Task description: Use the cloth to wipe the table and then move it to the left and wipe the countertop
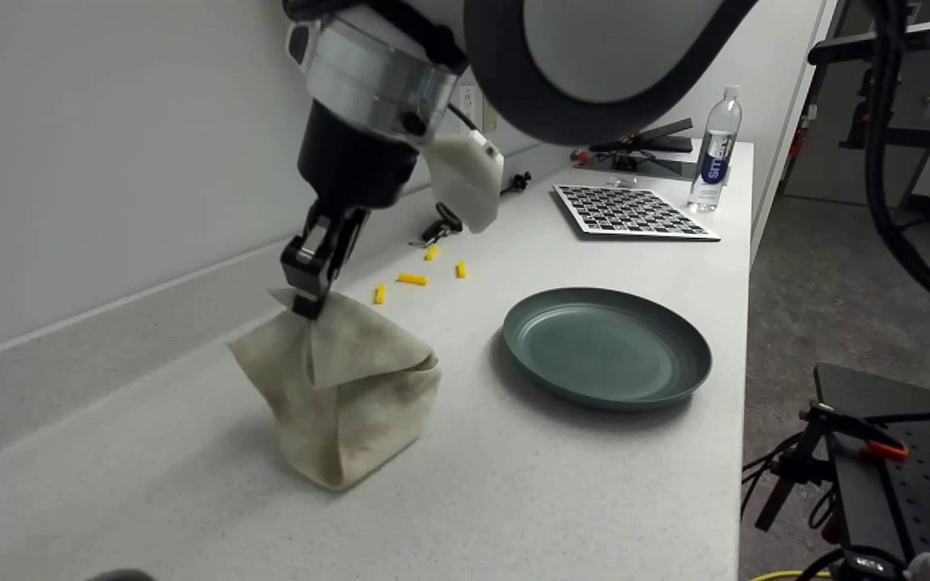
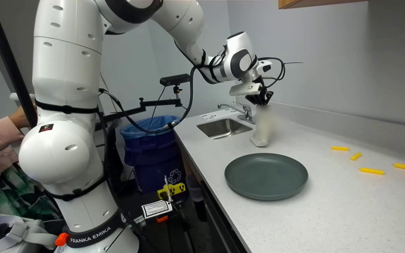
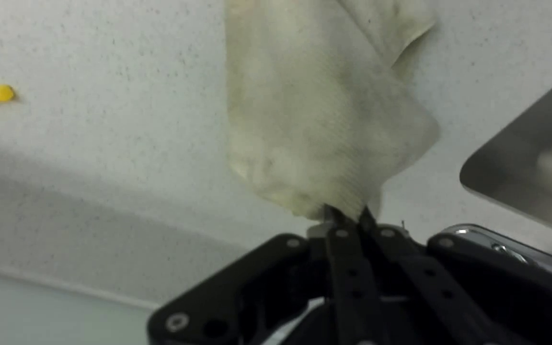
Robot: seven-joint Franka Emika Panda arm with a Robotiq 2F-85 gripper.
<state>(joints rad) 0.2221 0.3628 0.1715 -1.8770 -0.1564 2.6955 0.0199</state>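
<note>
My base band (image 2: pixel 93 237) reads FRANKA EMIKA. My gripper (image 1: pixel 308 306), jaws pinched together, holds the cloth (image 1: pixel 368 387) over the countertop (image 1: pixel 546 500); the dark plate (image 1: pixel 606 347) lies near, a labelled bottle (image 1: pixel 715 153) well apart.

I have the small, off-white, beige-tinged soft fabric cloth (image 1: pixel 340 395) hanging in loose folds, pinched together at its top, with darker patches on its sides. It is over the long, smooth, speckled white surface (image 1: pixel 529 476), between the front edge and the low pale backsplash (image 1: pixel 69 367); whether its lower end touches, I can't tell. In an exterior view the cloth (image 2: pixel 264 123) is partly blurred.
</note>
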